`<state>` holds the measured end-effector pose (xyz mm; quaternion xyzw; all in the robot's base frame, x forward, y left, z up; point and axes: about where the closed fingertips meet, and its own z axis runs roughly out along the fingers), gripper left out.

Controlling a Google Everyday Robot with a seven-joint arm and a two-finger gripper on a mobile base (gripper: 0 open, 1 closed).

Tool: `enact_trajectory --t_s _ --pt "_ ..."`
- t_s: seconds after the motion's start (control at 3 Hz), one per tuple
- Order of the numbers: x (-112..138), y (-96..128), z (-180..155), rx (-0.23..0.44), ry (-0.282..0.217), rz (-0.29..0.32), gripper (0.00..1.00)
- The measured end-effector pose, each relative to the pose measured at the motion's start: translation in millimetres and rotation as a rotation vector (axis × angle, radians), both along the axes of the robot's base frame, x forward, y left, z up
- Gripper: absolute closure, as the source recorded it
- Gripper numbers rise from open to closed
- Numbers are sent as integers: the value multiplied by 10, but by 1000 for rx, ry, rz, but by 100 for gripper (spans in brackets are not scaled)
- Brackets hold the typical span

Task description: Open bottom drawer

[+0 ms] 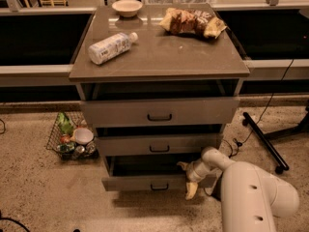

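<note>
The bottom drawer (140, 182) is the lowest grey-brown front of the cabinet (159, 66), with a small dark bar handle (159, 187) at its centre. It stands pulled out a little, with a dark gap above its front. My gripper (187, 179) is at the right part of this drawer's front, on the white arm (251, 192) that comes in from the lower right. Its fingers are spread: one fingertip (182, 166) is above the front's top edge and the other (190, 192) hangs down in front of it. The middle drawer (159, 145) and top drawer (159, 112) also stand slightly out.
On the cabinet top lie a plastic bottle (111, 47), a small bowl (127, 7) and a snack bag (193, 21). A wire basket (67, 139) with small items sits on the floor to the left. A black stand leg (263, 141) and cables lie to the right.
</note>
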<state>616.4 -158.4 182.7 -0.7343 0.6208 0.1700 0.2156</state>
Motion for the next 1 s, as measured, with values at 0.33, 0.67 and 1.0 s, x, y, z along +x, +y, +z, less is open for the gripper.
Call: enact_trajectory --t_s 0.33,0.67,1.0 --pt "-209 71 -169 -42 76 -8 0" --pt "-393 97 -239 -76 147 -26 0" --pt "-544 119 -180 -94 184 -31 18"
